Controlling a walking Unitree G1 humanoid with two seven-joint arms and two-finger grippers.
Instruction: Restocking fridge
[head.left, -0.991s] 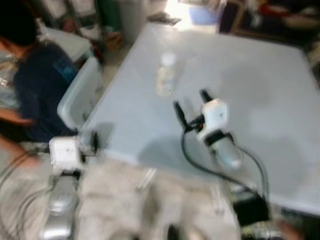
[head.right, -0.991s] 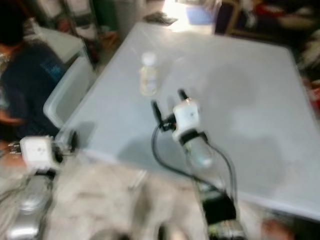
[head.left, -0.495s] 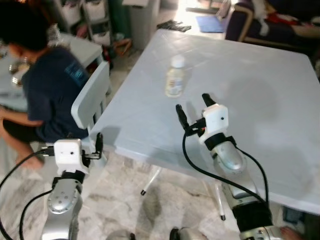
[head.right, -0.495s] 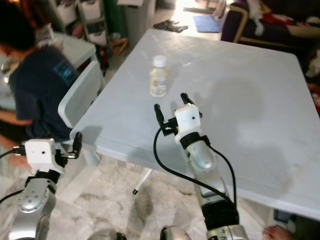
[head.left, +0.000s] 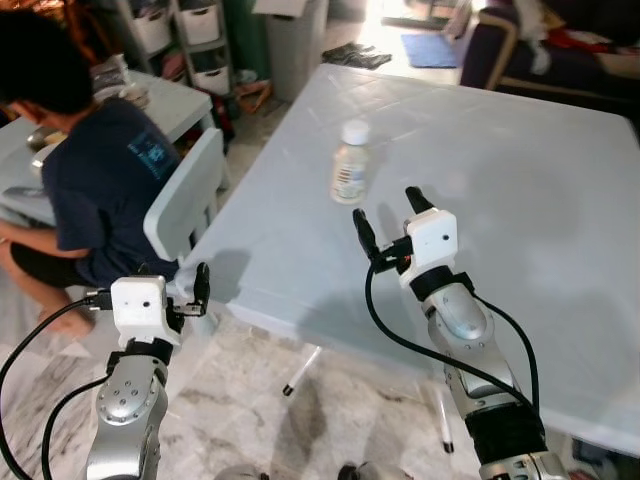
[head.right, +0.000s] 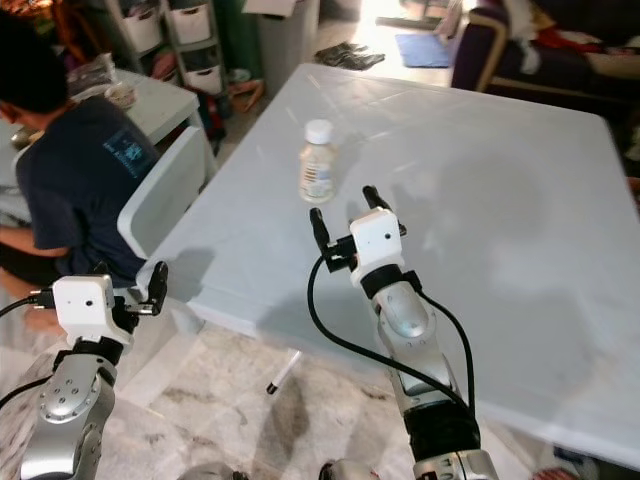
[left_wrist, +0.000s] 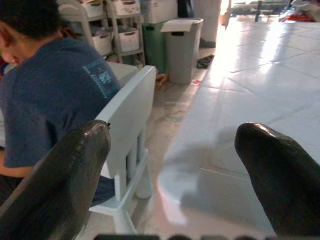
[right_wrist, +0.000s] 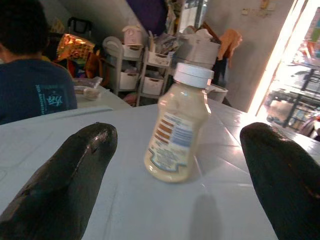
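Large pale grey table (head.left: 540, 150) in a cluttered room; storage drawers (head.left: 205, 40) and a bin (left_wrist: 181, 47) behind. A person (head.left: 90, 170) in a dark blue tee sits on a white chair (head.left: 185, 195) beside it. Bottle (right_wrist: 177, 125) stands upright on the table: creamy contents, white cap, label text unreadable. Right gripper (head.left: 385, 215) just short of it, fingers wide. Left gripper (head.left: 190, 290) low by the table edge, fingers spread.

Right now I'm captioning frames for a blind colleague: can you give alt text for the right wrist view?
A small bottle with a white cap and creamy contents stands upright on a pale table, centred between the open black fingers of the right end effector, not yet touched. Behind, a seated person in a dark shirt and cluttered shelves.
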